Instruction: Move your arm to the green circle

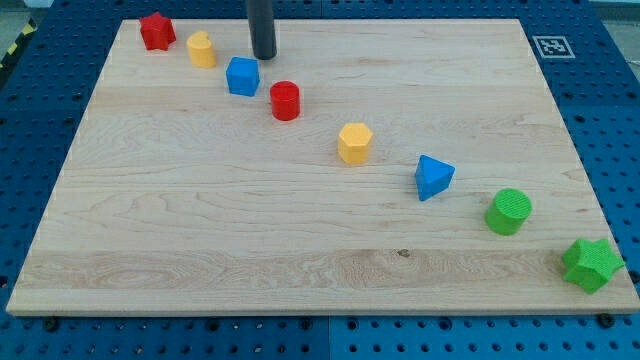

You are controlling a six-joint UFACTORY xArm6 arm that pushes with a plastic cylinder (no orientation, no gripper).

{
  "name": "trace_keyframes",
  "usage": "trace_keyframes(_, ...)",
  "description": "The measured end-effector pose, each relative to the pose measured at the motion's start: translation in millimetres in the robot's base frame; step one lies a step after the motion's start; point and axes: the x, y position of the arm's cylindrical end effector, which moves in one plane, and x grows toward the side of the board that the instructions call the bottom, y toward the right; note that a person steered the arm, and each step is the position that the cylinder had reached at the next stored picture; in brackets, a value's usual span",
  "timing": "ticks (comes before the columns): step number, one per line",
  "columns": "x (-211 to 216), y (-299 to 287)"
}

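Observation:
The green circle [509, 211] is a short green cylinder at the view's lower right on the wooden board [200, 230]. My tip [264, 57] is the lower end of the dark rod near the view's top, left of centre. It stands just above and right of the blue cube [242, 76] and above-left of the red cylinder [285, 101], touching neither. The green circle is far from my tip, down and to the right.
A diagonal row of blocks runs from top left to bottom right: red star [157, 31], yellow block [202, 49], yellow hexagon [354, 143], blue triangle [433, 177], green star [591, 264]. A printed marker tag [551, 46] is at the board's top right corner.

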Motion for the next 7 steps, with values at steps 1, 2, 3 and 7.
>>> trace_keyframes(1, 7.9, -14.0)
trace_keyframes(2, 8.6, -30.2)
trace_keyframes(3, 11.3, -41.8)
trace_keyframes(7, 165.3, -42.5)
